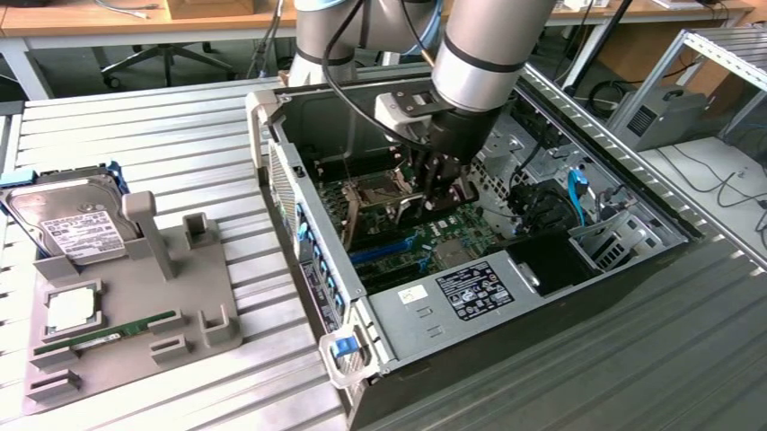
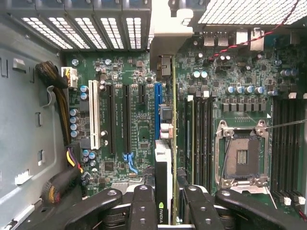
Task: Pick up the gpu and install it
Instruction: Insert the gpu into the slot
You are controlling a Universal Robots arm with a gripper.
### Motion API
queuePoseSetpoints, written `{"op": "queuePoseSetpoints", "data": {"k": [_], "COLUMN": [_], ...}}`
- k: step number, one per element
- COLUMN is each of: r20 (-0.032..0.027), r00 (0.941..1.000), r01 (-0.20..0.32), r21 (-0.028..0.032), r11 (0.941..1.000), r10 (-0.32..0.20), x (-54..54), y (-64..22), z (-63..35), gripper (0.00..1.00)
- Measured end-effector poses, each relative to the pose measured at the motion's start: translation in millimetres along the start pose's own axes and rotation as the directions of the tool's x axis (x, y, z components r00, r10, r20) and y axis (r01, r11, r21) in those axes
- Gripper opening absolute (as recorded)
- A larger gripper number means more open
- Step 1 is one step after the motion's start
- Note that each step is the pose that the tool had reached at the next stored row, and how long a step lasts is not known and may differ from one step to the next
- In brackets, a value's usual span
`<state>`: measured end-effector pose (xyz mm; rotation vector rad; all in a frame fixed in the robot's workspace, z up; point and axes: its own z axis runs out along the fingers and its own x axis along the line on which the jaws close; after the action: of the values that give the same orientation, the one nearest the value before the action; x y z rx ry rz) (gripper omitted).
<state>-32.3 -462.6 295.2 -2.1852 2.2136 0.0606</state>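
- gpu [image 2: 162,187] is seen edge-on in the wrist view, a thin dark card with a small green logo, clamped between the two black fingers [image 2: 144,206] of the claw [image 2: 168,194].
- The claw is closed down to the thickness of the card, one finger against each flat face; it holds nothing else.
- From the claw the card runs out over the green motherboard [image 2: 129,86], its long edge lined up along the blue slot [image 2: 157,110], between that slot and the row of dark memory slots [image 2: 199,134].
- Whether the card's edge is pressed into a slot or only held just over the board, I cannot tell.
- The card's far end reaches toward the vented rear wall [image 2: 96,28] of the case.
- A white slot [image 2: 94,112] and a bundle of black, yellow and orange cables [image 2: 60,103] lie on the other side of the blue slot; the open silver processor socket [image 2: 242,155] lies beyond the memory slots.
- In the exterior view the arm [image 1: 486,45] reaches down into the open computer case [image 1: 480,292], which lies on its side on the ribbed metal surface [image 1: 156,135], and the claw [image 1: 434,184] hangs low over the board.
- At the exterior view's left a grey holder [image 1: 180,287] on the surface, well apart from the case, carries a hard drive [image 1: 72,224], a square processor chip [image 1: 72,310] and a green memory stick [image 1: 102,338].
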Motion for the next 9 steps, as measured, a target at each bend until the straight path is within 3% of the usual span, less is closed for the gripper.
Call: {"op": "queuePoseSetpoints", "data": {"k": [9], "r20": [0.0003], "r00": [1.0], "r01": [0.001], "r21": [0.0088], "r11": [1.0], "r10": [-0.001], "x": [0.5], "y": [9.3], "z": [3.7], "gripper": [0.27]}}
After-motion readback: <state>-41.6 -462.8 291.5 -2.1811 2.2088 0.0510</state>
